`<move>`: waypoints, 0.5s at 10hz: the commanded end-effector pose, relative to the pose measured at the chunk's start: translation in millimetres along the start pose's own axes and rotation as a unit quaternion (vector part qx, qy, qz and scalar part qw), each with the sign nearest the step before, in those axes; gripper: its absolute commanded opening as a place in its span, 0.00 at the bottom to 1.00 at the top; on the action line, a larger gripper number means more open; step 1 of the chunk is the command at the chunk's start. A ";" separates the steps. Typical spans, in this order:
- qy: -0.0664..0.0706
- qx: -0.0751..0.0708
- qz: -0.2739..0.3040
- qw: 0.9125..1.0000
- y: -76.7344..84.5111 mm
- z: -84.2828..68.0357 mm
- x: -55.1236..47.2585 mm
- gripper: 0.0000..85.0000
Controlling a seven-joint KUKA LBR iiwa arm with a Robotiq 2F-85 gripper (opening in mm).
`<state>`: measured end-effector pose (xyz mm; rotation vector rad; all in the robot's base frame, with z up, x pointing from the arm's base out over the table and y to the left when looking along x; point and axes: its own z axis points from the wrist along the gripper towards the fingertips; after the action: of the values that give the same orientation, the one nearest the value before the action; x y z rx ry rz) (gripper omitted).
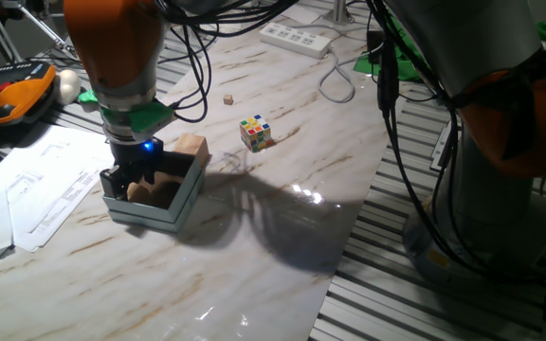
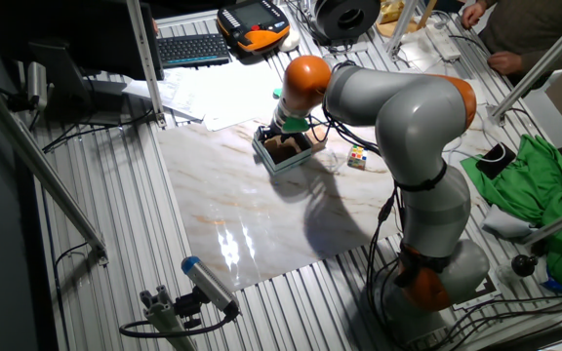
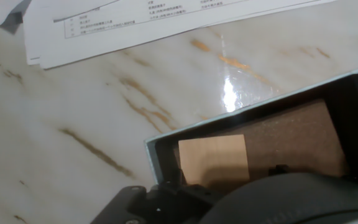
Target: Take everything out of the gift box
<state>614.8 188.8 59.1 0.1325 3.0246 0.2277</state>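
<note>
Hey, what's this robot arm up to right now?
The arm is emptying the gift box. Its gripper reaches down into the box, where one wooden block lies. Another block sits on the table just behind the box, and the puzzle cube is already out.

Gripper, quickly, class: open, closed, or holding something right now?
Gripper: down inside the gift box, right by a wooden block; its fingers are apart, not closed together, but whether it is open or gripping cannot be told.

My marbled surface (image 1: 254,227) lay glossy under overhead glare, white paper sheets (image 1: 36,194) at one edge, ribbed metal benching (image 2: 105,224) around it.
</note>
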 end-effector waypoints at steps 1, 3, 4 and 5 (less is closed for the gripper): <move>0.001 0.000 -0.001 1.000 -1.1 -0.6 -2.0 0.80; -0.002 0.001 -0.002 1.000 -1.4 -0.3 -2.4 0.80; -0.002 0.000 -0.001 1.000 -1.5 -0.1 -2.5 0.80; -0.004 0.000 -0.001 1.000 -1.0 0.8 -2.5 0.80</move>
<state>617.3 187.6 58.6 0.1289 3.0166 0.2255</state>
